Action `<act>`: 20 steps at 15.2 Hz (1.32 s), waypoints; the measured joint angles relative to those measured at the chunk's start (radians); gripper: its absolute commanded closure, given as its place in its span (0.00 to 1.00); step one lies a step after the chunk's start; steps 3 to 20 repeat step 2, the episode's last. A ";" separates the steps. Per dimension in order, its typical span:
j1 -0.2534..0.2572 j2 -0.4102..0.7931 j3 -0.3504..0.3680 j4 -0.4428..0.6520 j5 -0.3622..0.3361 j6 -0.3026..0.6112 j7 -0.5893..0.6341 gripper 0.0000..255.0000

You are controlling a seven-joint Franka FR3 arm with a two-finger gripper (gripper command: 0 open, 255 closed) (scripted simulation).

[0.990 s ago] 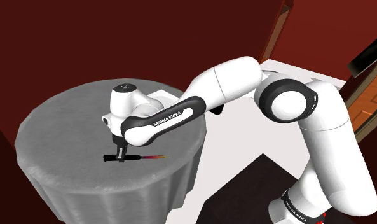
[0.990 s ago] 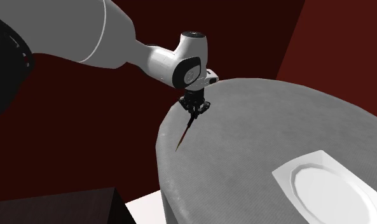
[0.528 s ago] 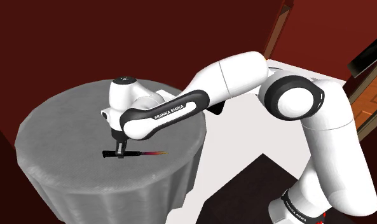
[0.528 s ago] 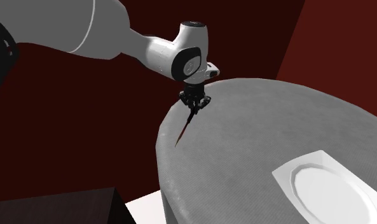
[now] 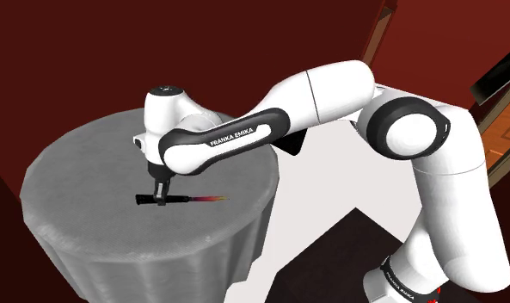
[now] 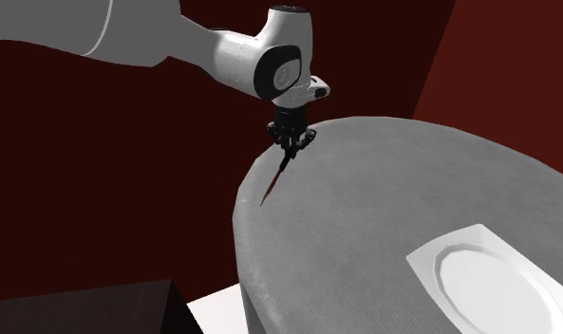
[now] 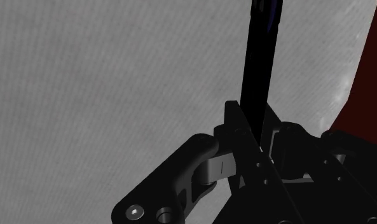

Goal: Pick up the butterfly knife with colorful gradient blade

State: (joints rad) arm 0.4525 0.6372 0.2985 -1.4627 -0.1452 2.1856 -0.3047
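Butterfly knife point(image 5: 182, 200) is clamped in the jaws. In the wrist view both fingers point(image 7: 236, 137) press on its black handle point(image 7: 260, 63), which runs straight out ahead of them. The grip sits on the handle part, so the gradient blade point(image 5: 211, 200) sticks out free to one side, roughly level with the surface point(image 5: 81, 155). The knife is over the grey-clothed round surface, close to its rim, and in the second exterior view the blade tip point(image 6: 264, 201) points out toward that rim. Grasp looks done. For the lift, my read is it's off the cloth, having risen with the gripper; I can't make out a gap in any view. What's left is to keep raising it without the blade end sagging or pivoting in the grip. The arm point(image 5: 330, 90) reaches in from the stand with the wrist pointing straight down, so a vertical pull should do. A white plate point(image 6: 431, 258) sits well apart near another edge, out of the way. Dark red walls point(image 5: 89, 52) lie beyond.
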 measured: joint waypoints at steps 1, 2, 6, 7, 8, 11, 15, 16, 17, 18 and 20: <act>-0.001 -0.007 0.001 0.004 0.002 -0.011 -0.001 1.00; -0.002 -0.012 0.002 0.005 0.003 -0.017 -0.002 1.00; -0.002 -0.012 0.002 0.005 0.003 -0.017 -0.002 1.00; -0.002 -0.012 0.002 0.005 0.003 -0.017 -0.002 1.00; -0.002 -0.012 0.002 0.005 0.003 -0.017 -0.002 1.00; -0.002 -0.012 0.002 0.005 0.003 -0.017 -0.002 1.00; -0.002 -0.012 0.002 0.005 0.003 -0.017 -0.002 1.00; -0.002 -0.012 0.002 0.005 0.003 -0.017 -0.002 1.00; -0.002 -0.012 0.002 0.005 0.003 -0.017 -0.002 1.00; -0.002 -0.012 0.002 0.005 0.003 -0.017 -0.002 1.00; -0.002 -0.012 0.002 0.005 0.003 -0.017 -0.002 1.00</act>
